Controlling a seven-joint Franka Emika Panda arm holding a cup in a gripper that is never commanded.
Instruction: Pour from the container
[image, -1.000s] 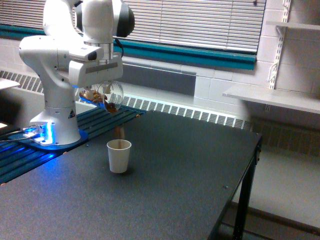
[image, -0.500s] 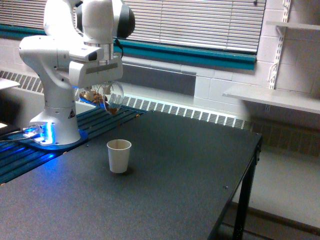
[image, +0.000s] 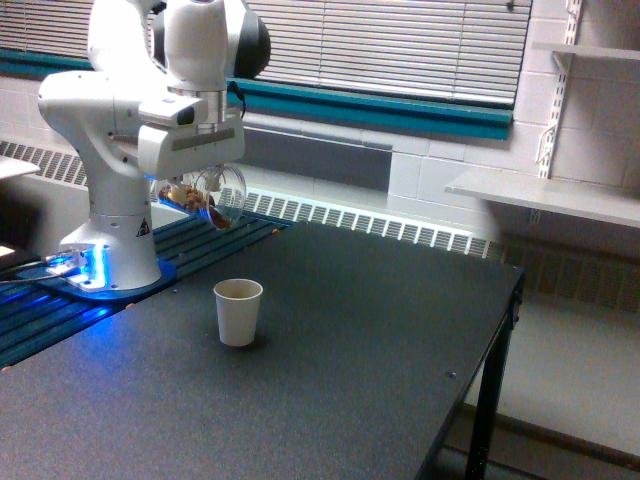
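Since a second ago the falling stream of brown bits above the white paper cup (image: 238, 311) has gone, and the clear container (image: 207, 196) hangs at nearly the same place and tilt; nothing else on the table has shifted.

At the exterior view's left, the white robot base (image: 110, 240) stands on a blue-lit plate by the table's far left edge, beside a dark slatted surface. Its arm reaches over and down to the gripper (image: 192, 175), which pinches the container from above; the fingers themselves are mostly hidden behind the wrist housing, so how they stand cannot be read in detail. The container hangs in the air, lying nearly on its side with its mouth toward the exterior view's right and slightly down, brown and tan bits resting along its lower wall. It is above the paper cup and a little to its left, well clear of it.

The paper cup stands upright on the dark table (image: 360, 350), near the left part of the surface. To its right the tabletop is bare all the way to the right edge, where a table leg (image: 485, 410) drops to the floor. Beyond that edge, a white wall shelf (image: 540, 195) juts out.
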